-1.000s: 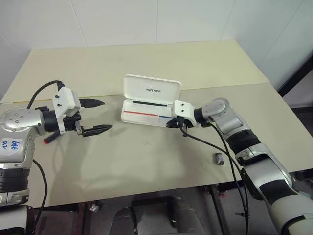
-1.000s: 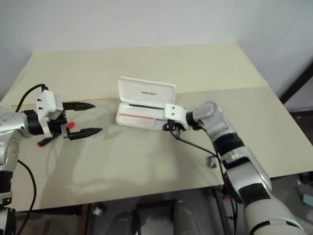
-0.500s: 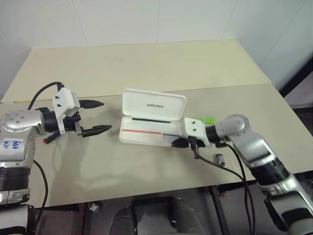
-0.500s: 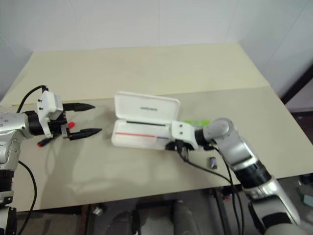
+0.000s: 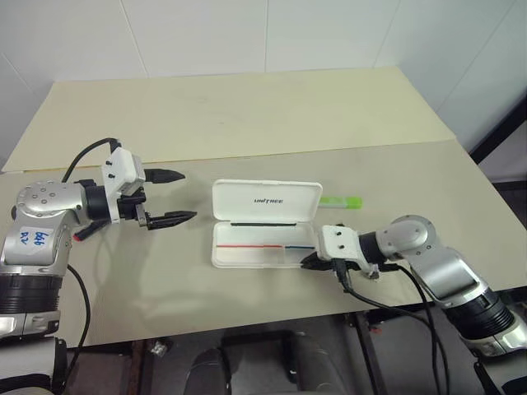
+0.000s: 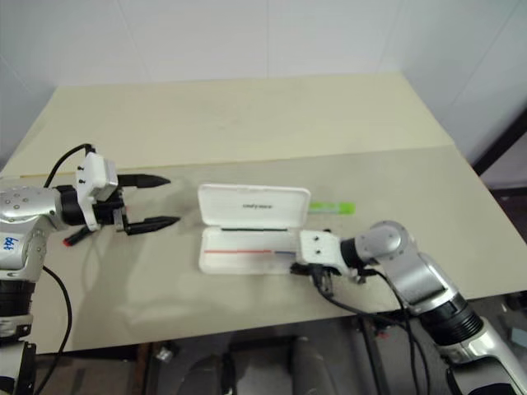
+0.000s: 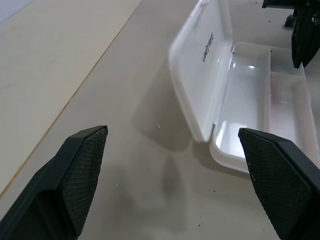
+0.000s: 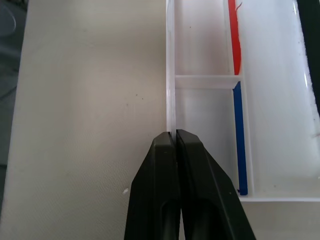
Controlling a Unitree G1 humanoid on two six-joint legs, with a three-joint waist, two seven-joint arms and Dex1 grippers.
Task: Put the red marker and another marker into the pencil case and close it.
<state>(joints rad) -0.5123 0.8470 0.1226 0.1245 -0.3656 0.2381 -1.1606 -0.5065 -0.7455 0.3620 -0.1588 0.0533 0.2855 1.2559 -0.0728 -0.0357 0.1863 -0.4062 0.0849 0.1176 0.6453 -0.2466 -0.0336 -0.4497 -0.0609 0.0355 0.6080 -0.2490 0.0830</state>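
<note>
1. My right fingers point(image 8: 175, 145) are closed on the front rim of the white hard-plastic hinged pencil case point(image 5: 265, 245), near its right end.
2. My right wrist view shows the case's inside: a divider wall, with a red stripe on one side and a blue stripe on the other.
3. My left fingers point(image 5: 165, 197) are spread wide and empty, hovering over the beige table point(image 5: 247, 115), apart from the case's left end.
4. My left wrist view shows the lid standing upright with its dark lettering facing the tray.
5. The head views show the slim light-green marker point(image 5: 341, 202) lying on the table just beyond the case's right end.
6. A slim red marker point(image 6: 72, 237) peeks out beside my left wrist on the table.
</note>
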